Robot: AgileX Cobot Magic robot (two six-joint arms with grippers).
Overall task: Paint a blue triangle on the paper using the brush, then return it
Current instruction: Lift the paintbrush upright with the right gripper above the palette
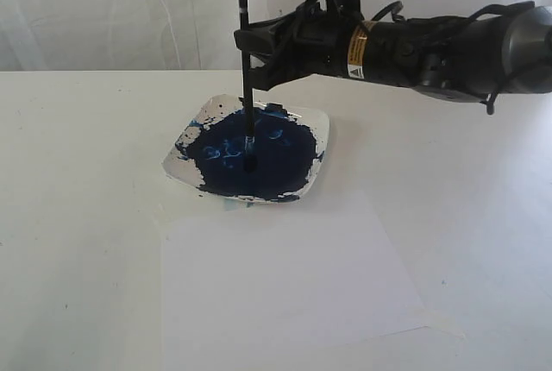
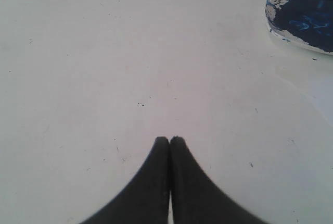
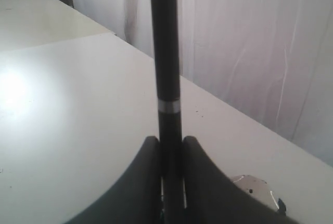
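The worktop [image 1: 69, 172] is white and mostly bare, with a curtain [image 1: 103, 9] running along its far edge. The paper [image 1: 285, 285] lies flat in the middle and reaches toward the near edge. I see no paint on it, so the blue triangle is not yet begun. The paper's far edge meets the plate [image 1: 321, 125], which sits between it and the curtain edge. I cannot tell whether the sheet slips under the rim. A pool of dark blue paint [image 1: 280, 160] covers most of the plate.

My right end effector [image 1: 250, 56] hangs above the plate, its jaws closed on the brush [image 1: 247, 95]. In the right wrist view the fingers [image 3: 148, 166] pinch the shaft just under the pale band [image 3: 169, 106]. My left end effector [image 2: 169, 141] is closed on nothing, its tips pressed together. It hovers over bare worktop, with the plate showing at the margin of its camera.

The brush stands upright with its tip down in the paint, near the middle of the pool.

I judge this to be the loading step, the dip before any stroke. Next I need to lift straight up so the tip clears the rim without dragging. Then I carry it toward the near edge over the paper and lower it until the bristles only just touch. The grip must stay firm, because the shaft is thin and could swivel under side load.
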